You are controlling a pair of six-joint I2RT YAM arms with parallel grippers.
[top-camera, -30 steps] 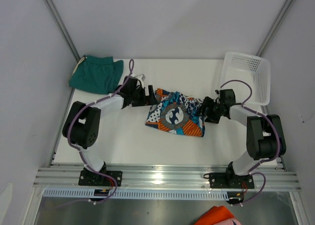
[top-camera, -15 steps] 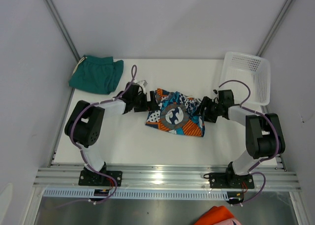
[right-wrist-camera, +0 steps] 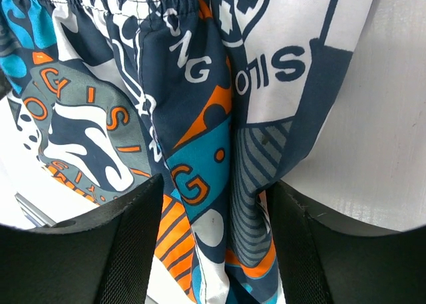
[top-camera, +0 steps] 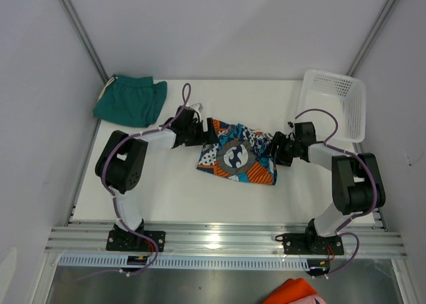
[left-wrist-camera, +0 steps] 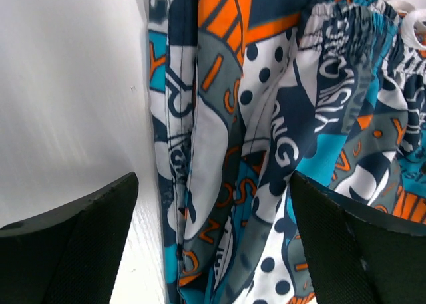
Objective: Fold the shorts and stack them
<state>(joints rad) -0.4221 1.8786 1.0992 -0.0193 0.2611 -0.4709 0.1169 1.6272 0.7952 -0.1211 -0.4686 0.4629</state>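
The left arm has swung in over the last second, carrying the left pincer [top-camera: 202, 132] from a spot just short of the printed shorts [top-camera: 236, 154] up onto their near end. It is now spread wide, its two dark fingers [left-wrist-camera: 66, 251] straddling the hemmed edge of the cloth. Bare table [top-camera: 166, 191] lies under one finger and patterned fabric runs out ahead between the two; nothing is pinched yet. The right pincer [top-camera: 276, 148] has crept a little further onto the opposite end of the same pair. In its wrist view a raised ridge of navy, teal and orange cloth sits between its fingers [right-wrist-camera: 126, 251], which stand only partway apart and close against that ridge. I cannot tell whether they already bite the fabric or merely flank it. The printed shorts lie crumpled on the table between the two pincers, and their shape looks no different from a moment ago, so no lift or fold has begun. The teal shorts [top-camera: 130, 99] rest beyond and to the outside of the left pincer, well apart from it, loosely bunched near the table's far corner. A white mesh basket [top-camera: 339, 98] stands beyond the right pincer. Judging from this, both arms are settling onto the ends of the printed pair to take hold. The task looks early, with neither pair folded and no stack started.
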